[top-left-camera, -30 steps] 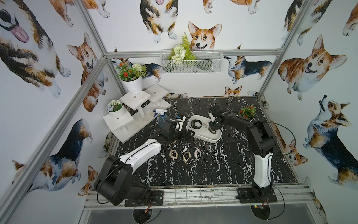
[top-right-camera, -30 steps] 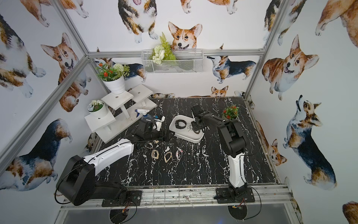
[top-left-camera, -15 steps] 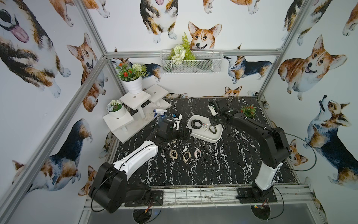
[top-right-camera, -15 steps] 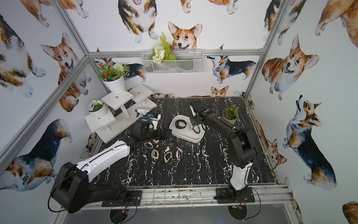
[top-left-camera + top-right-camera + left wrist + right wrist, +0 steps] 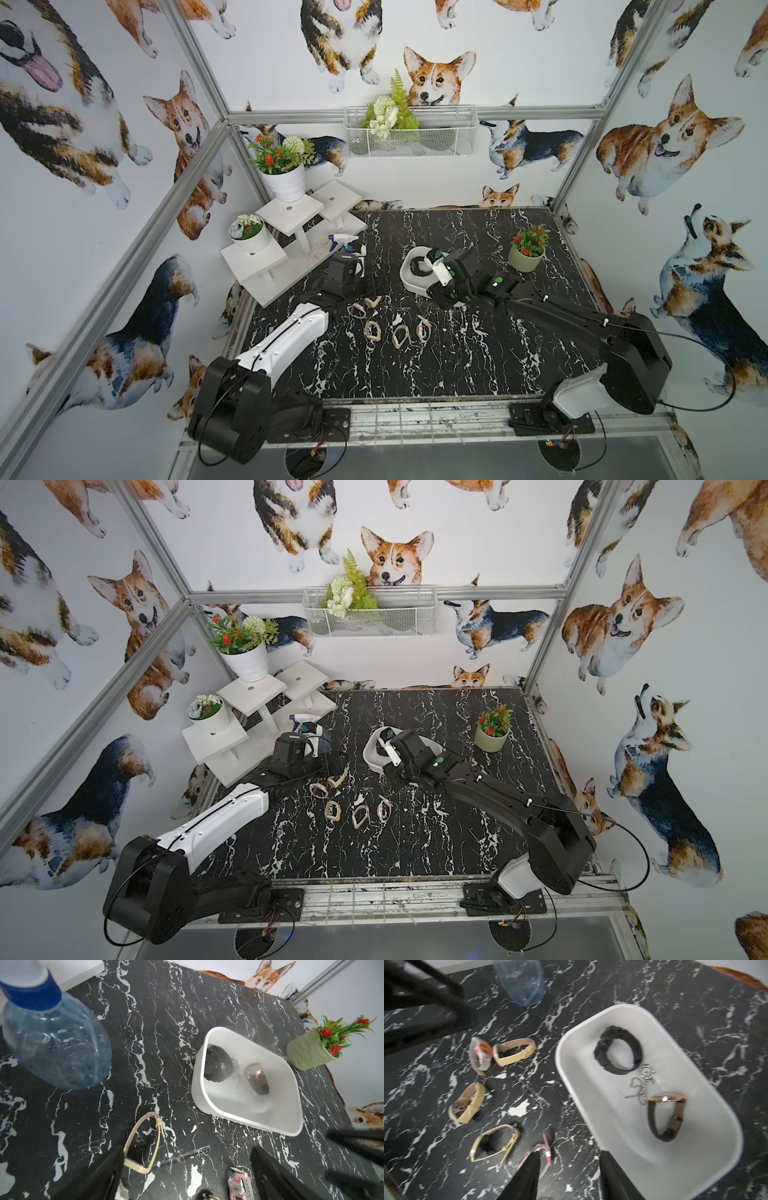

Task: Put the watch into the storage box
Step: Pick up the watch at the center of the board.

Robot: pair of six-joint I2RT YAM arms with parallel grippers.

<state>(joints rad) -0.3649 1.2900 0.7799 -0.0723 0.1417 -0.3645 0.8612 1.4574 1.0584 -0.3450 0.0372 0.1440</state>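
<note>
The white storage box [image 5: 560, 1059] sits mid-table, in both top views [image 5: 409, 284] [image 5: 371, 758]. Inside lie a black watch [image 5: 618, 1051], a silver chain watch [image 5: 646, 1073] and a brown-strap watch [image 5: 666, 1118]. Several more watches lie on the black marble in front of it, among them a beige one [image 5: 515, 1051], a gold one [image 5: 496, 1142] and a pink-and-white one [image 5: 239, 1184]. My right gripper [image 5: 570, 1169] hangs open and empty over the box's near rim. Over the loose watches, my left gripper [image 5: 187, 1169] is wide open and holds nothing.
A clear spray bottle [image 5: 54, 1043] with a blue collar lies close behind the left gripper. A green pot of red flowers [image 5: 525, 257] stands right of the box. A white stepped stand [image 5: 291, 245] with potted plants fills the back left corner.
The right gripper was shut over the box and has opened. Its arm has stretched out lower across the table. The left arm has also dropped lower, its gripper still open.
</note>
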